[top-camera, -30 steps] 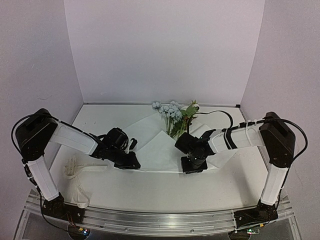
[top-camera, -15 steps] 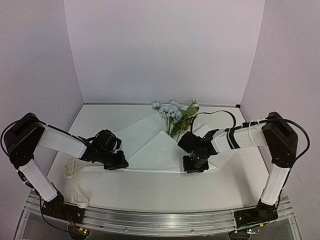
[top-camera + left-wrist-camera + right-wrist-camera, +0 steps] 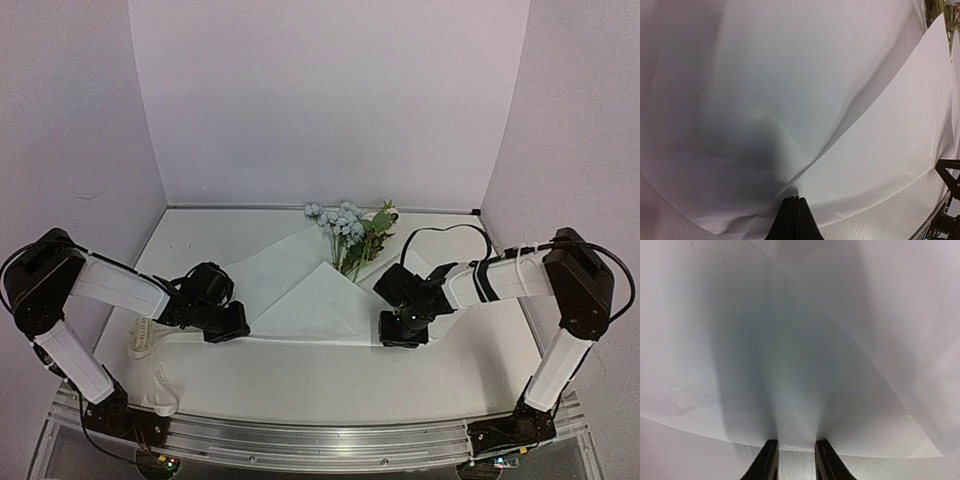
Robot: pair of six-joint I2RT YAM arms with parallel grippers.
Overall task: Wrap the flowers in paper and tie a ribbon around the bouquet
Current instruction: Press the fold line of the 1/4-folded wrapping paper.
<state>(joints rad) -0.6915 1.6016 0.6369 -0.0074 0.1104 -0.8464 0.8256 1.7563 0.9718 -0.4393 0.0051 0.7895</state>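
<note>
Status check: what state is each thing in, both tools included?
paper: spread out, near flap folded up over the stems.
flowers: lying on the paper, blooms sticking out past its far edge.
ribbon: loose at the left, untied.
left tool: shut at the paper's near edge.
right tool: open, paper edge at its tips.

On the table [image 3: 330, 385] the paper [image 3: 310, 300] lies flat at the middle, with one flap folded over its centre. The flowers [image 3: 348, 228] lie at the paper's far edge, heads past it toward the back wall, stems reaching onto the paper beside the flap's peak. The ribbon [image 3: 150, 350] lies left of the paper, off its near-left corner, trailing toward the table's near edge. The left gripper [image 3: 232, 328] sits at the paper's near-left edge, its tips against that edge. The right gripper [image 3: 400, 335] sits at the paper's near-right edge, which lies just before its fingertips [image 3: 771, 452].
</note>
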